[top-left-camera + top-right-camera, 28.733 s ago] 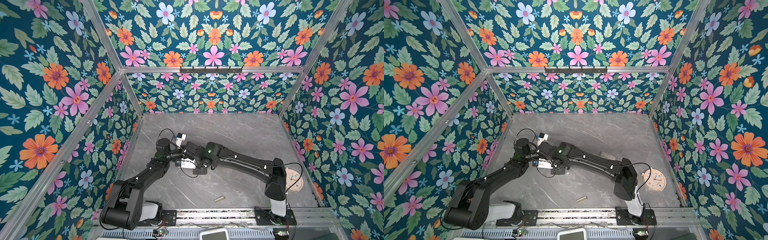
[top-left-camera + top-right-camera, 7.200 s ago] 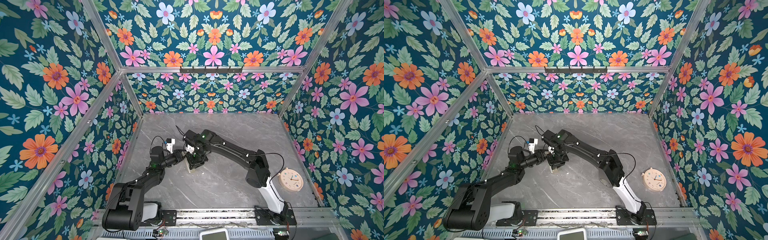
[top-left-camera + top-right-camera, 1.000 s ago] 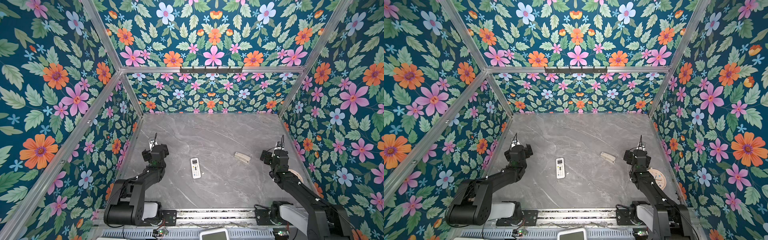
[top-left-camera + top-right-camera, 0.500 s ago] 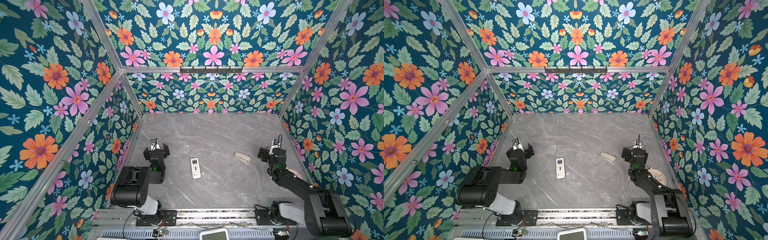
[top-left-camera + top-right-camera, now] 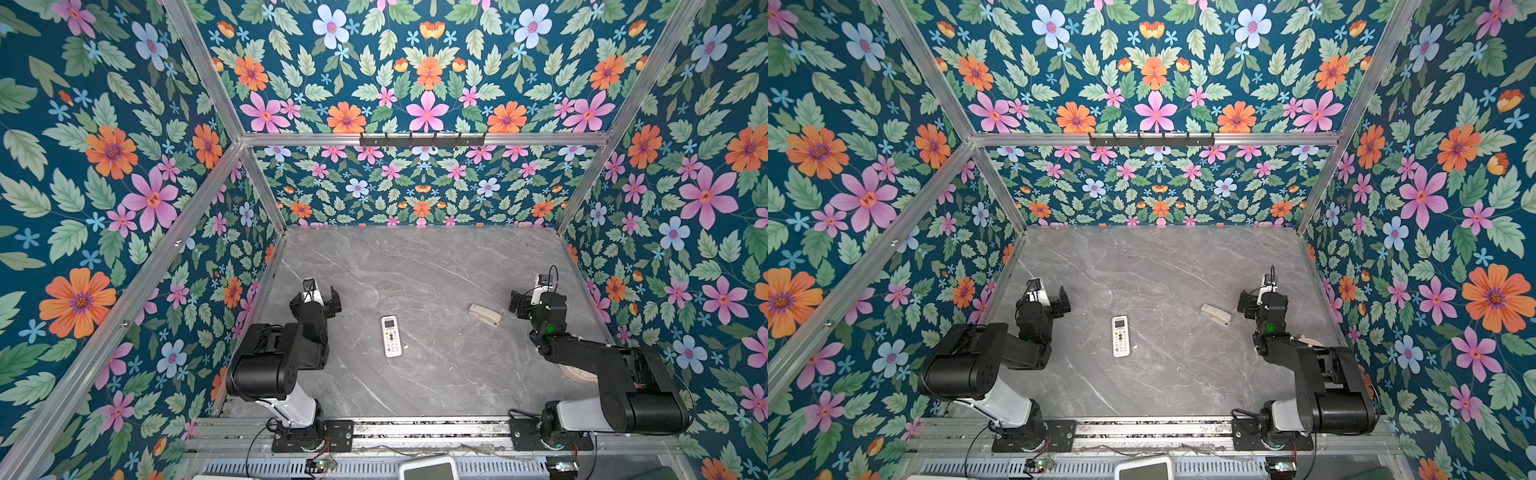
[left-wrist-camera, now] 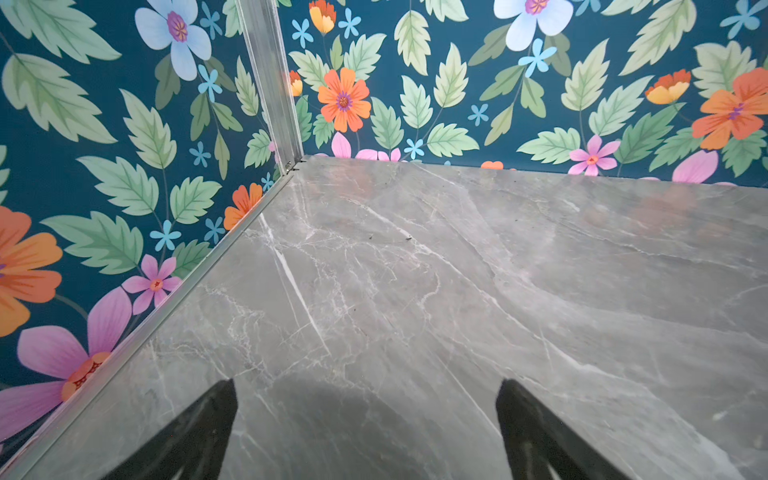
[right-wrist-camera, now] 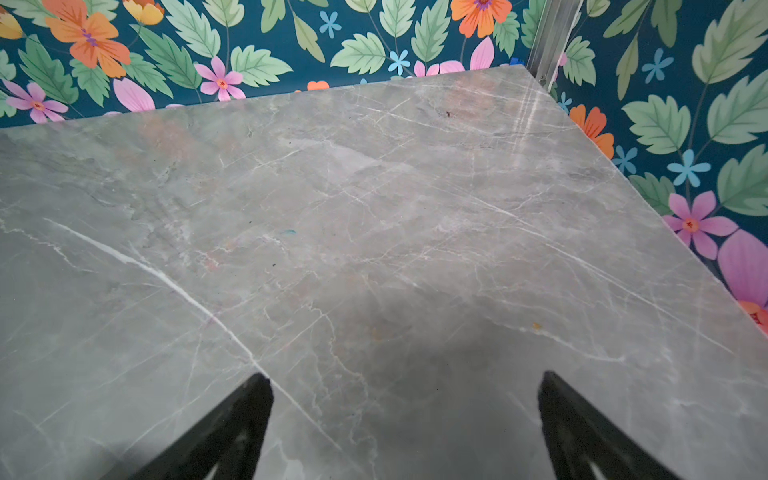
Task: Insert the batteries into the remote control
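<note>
The remote control [image 5: 391,336] [image 5: 1120,336] lies flat on the grey marble desk [image 5: 415,270], near the middle and a little toward the near edge. Its white front faces up, with the small screen at the far end and the coloured buttons toward the near end. Nothing touches it.

To its right and slightly farther back sits a cream stepped block [image 5: 484,315] [image 5: 1216,314], turned at an angle and apart from the remote control.

Both arms are folded back at the near corners. The left gripper [image 5: 316,298] [image 5: 1043,302] hangs at the left side of the desk, well apart from the remote control. Its jaws are spread wide and hold nothing. In the left wrist view its 2 black fingertips [image 6: 208,424] stand far apart over bare marble, facing the far left corner.

The right gripper [image 5: 536,300] [image 5: 1262,301] is at the right side, just beside the cream stepped block but not touching it. It is also wide open and empty. Its 2 fingertips [image 7: 232,419] frame only bare desk toward the far right corner.

A round pale disc [image 5: 575,374] shows partly under the right arm.
</note>
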Action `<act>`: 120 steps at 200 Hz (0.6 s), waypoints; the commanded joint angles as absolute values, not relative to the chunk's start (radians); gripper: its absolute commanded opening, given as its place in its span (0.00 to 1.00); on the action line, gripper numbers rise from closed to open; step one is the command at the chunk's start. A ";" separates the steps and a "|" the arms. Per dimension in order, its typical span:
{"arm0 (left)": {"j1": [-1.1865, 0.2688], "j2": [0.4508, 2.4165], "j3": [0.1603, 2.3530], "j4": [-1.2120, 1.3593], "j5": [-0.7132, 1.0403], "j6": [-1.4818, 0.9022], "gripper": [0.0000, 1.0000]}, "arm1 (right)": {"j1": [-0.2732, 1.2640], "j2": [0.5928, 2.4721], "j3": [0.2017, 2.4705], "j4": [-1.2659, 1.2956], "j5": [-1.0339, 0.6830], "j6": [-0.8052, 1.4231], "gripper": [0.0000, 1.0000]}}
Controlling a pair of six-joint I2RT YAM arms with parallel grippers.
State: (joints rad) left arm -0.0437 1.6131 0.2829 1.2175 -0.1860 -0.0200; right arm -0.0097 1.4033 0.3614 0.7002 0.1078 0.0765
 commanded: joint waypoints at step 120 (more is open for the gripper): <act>-0.041 1.616 0.279 1.270 -0.175 0.000 1.00 | -0.009 1.437 0.307 0.886 0.140 0.084 0.99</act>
State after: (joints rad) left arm -0.0429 1.6150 0.2775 1.2411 -0.1822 -0.0124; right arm -0.0097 1.4429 0.3069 0.8562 0.1345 0.0776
